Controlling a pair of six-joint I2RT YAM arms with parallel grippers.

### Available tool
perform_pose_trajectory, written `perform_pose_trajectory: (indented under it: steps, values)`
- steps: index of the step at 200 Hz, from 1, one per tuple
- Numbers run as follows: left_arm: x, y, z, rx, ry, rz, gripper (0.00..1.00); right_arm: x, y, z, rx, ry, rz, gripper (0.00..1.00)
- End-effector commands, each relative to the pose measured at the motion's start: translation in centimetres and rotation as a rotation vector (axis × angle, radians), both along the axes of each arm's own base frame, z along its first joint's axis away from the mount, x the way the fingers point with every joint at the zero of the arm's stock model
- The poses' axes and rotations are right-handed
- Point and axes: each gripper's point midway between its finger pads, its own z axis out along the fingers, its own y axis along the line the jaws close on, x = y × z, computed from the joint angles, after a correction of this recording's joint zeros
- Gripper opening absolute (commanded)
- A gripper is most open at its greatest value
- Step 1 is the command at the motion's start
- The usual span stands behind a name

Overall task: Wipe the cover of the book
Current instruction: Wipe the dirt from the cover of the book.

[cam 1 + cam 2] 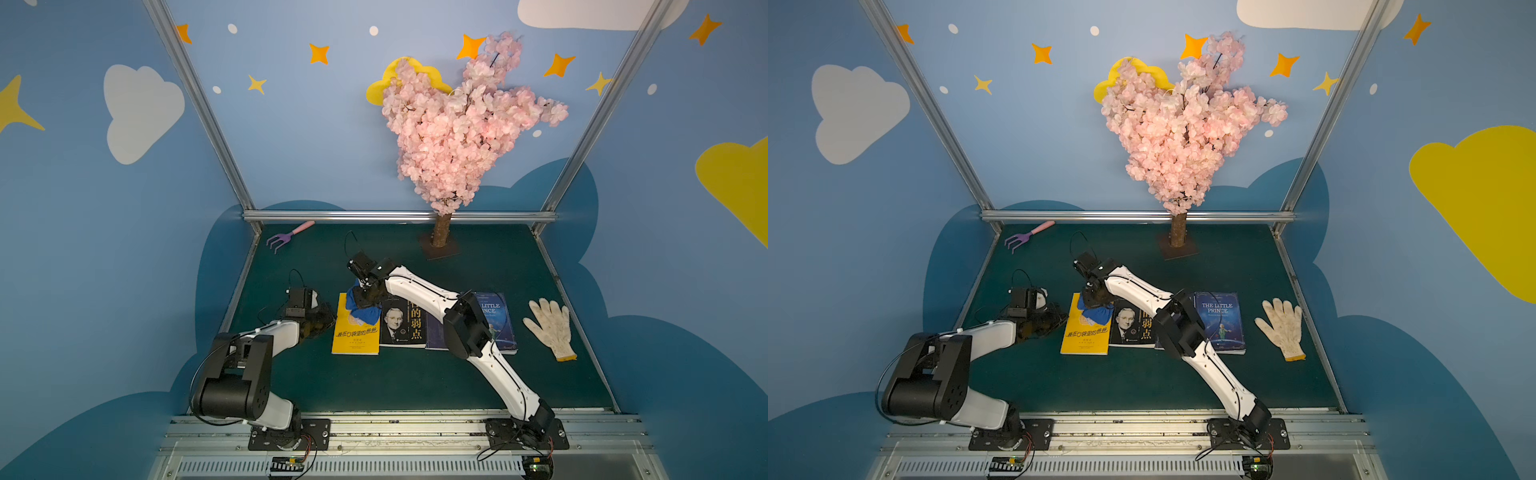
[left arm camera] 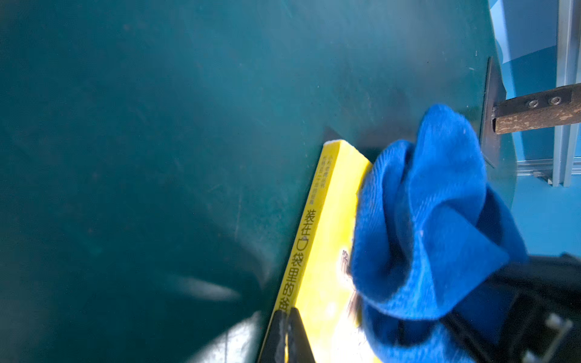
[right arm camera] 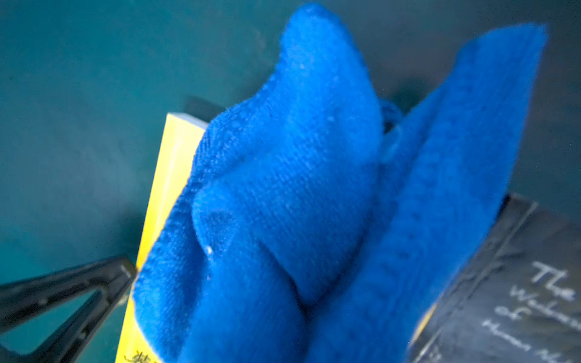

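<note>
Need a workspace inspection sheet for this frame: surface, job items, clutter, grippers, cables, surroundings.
Surface: green mat, faint scuffs in the left wrist view.
Job's things: yellow book lies flat, cover up; blue cloth bunched on its far end.
Clutter: black book beside the yellow one; Little Prince book partly under the right arm; white glove; purple rake; blossom tree at the back.
Grippers: left gripper shut, tips at the yellow book's spine edge; right gripper shut on the blue cloth.
Cables: cable loops stand up from both wrists; base wires by the mounts.
Surroundings: aluminium frame; blue cloud-painted walls.
</note>
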Motion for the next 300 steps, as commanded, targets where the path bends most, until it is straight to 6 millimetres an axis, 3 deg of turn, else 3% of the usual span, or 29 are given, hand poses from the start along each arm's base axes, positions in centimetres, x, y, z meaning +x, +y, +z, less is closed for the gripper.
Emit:
perform_pose_trajectory:
  steps: [1,14,26,65,87,110,124,142,162,183,199,214,235,281,300]
  values:
    - [-2.2,-1.5,-1.8,-0.038,0.109,-0.056,0.07,-9.8,-4.0,-7.5,-0.284,0.187,0.1,0.0]
    - [-2.2,-1.4,-1.6,-0.032,0.108,-0.056,0.06,-10.6,-4.5,-7.1,-0.306,0.175,0.11,0.0]
    - [-2.2,-1.4,-1.5,-0.03,0.103,-0.054,0.06,-9.9,-4.7,-6.6,-0.317,0.147,0.097,0.0]
    - [-2.2,-1.1,-1.6,-0.02,0.106,-0.05,0.06,-3.2,-4.8,-5.2,-0.285,0.099,-0.03,0.0]
    - [-2.1,-1.1,-1.5,-0.022,0.103,-0.049,0.06,0.4,-4.2,-6.3,-0.198,0.135,-0.108,0.0]
    - [-2.2,-0.8,-1.5,-0.011,0.102,-0.044,0.06,2.3,-3.1,-7.0,-0.083,0.193,-0.172,0.0]
    - [-2.3,-0.9,-1.3,-0.015,0.097,-0.045,0.06,2.2,-2.5,-7.0,-0.045,0.212,-0.179,0.0]
    - [-2.2,-0.8,-1.2,-0.014,0.09,-0.042,0.06,0.6,-2.1,-6.8,-0.056,0.212,-0.147,0.0]
    - [-2.2,-0.9,-1.3,-0.023,0.095,-0.046,0.06,-3.6,-2.1,-7.8,-0.119,0.22,-0.057,0.0]
    - [-2.0,-0.9,-1.1,-0.029,0.088,-0.044,0.06,-8.5,-3.5,-9.0,-0.229,0.238,0.021,0.0]
    - [-2.1,-0.8,-1.0,-0.029,0.087,-0.043,0.06,-11.2,-4.3,-9.5,-0.272,0.245,0.062,0.0]
    - [-2.2,-0.7,-0.7,-0.03,0.08,-0.039,0.06,-12.3,-4.5,-9.6,-0.29,0.248,0.087,0.0]
    - [-2.2,-0.4,-0.7,-0.015,0.072,-0.03,0.06,-10.5,-4.9,-9.1,-0.326,0.215,0.083,0.0]
    - [-2.2,-0.2,-0.7,-0.014,0.072,-0.025,0.06,-2.0,-5.2,-7.1,-0.251,0.19,-0.058,0.0]
    - [-2.3,-0.1,-0.8,-0.02,0.074,-0.025,0.06,-0.9,-5.2,-7.0,-0.222,0.198,-0.085,0.0]
